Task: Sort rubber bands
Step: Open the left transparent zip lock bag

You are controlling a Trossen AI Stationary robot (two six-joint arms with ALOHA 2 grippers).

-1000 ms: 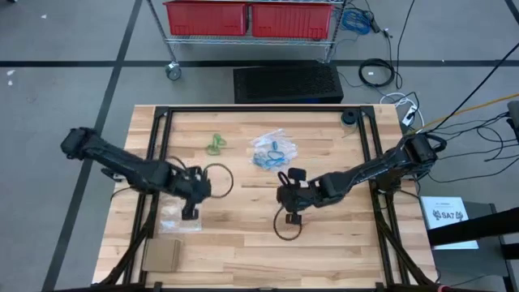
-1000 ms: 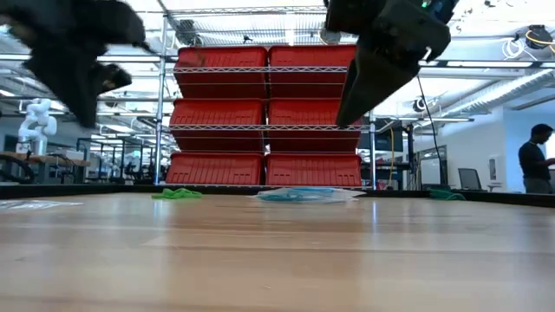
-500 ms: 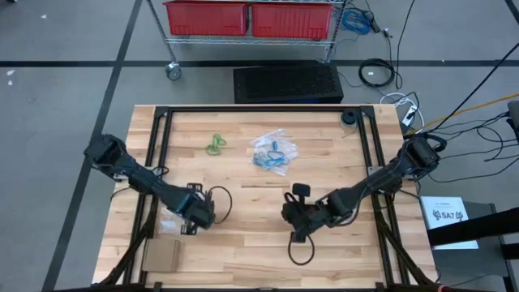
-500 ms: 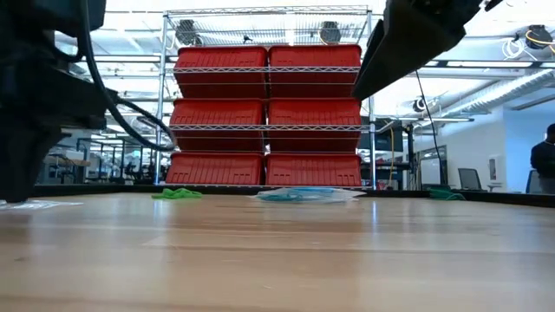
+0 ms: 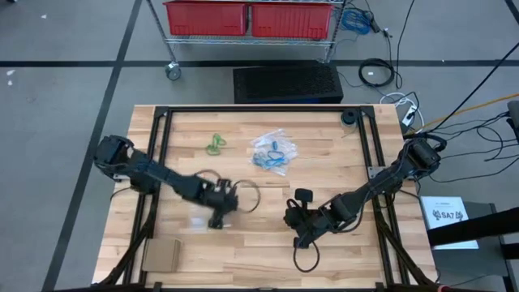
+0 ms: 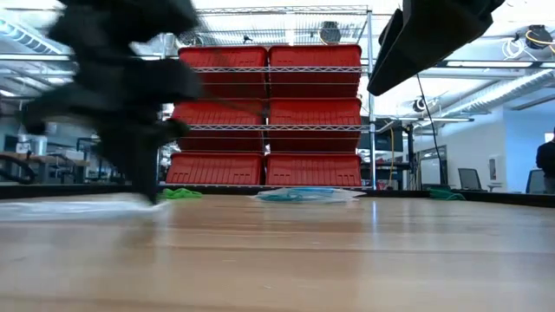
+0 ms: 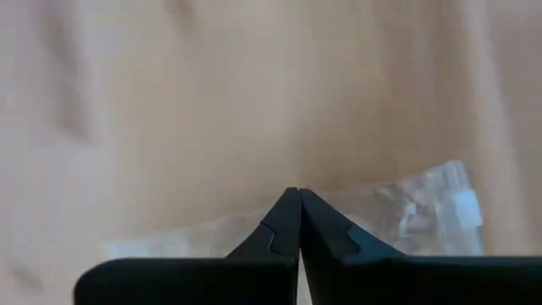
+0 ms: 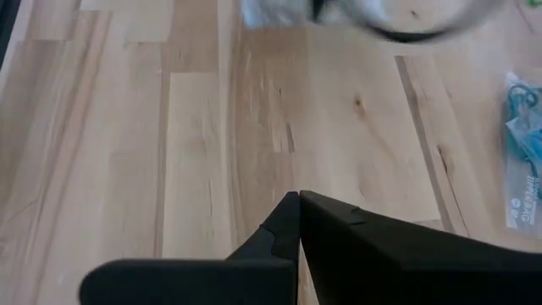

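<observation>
Nearest the front edge of the wooden table (image 5: 243,259), well short of the clear plastic bag (image 5: 274,151) that I take as my landmark, my right gripper (image 5: 297,240) hangs over bare boards with its fingers (image 8: 292,222) pressed tip to tip, clenched on nothing. From my right wrist the bag shows only as a sliver at the edge, with blue loops inside it.

Left of that and a little closer to the bag, my left gripper (image 5: 217,217) sits low over the wood, blurred in the overhead and table-level views. Its fingers (image 7: 292,222) are also squeezed together. A second clear bag (image 7: 415,212) lies right under the tips, but I cannot tell whether I am pinching its film or only touching it.

Farther on, in the far half of the table, the landmark bag lies flat with the blue rubber bands (image 5: 271,154) bunched on and in it. The bunch runs longest from the bag's far-right corner toward its near-left one; from table height it reads as a low teal heap (image 6: 299,194).

Just left of the bag, and apart from it, lie the green rubber bands (image 5: 216,144), a small cluster stretched away from me toward the table's far edge.
</observation>
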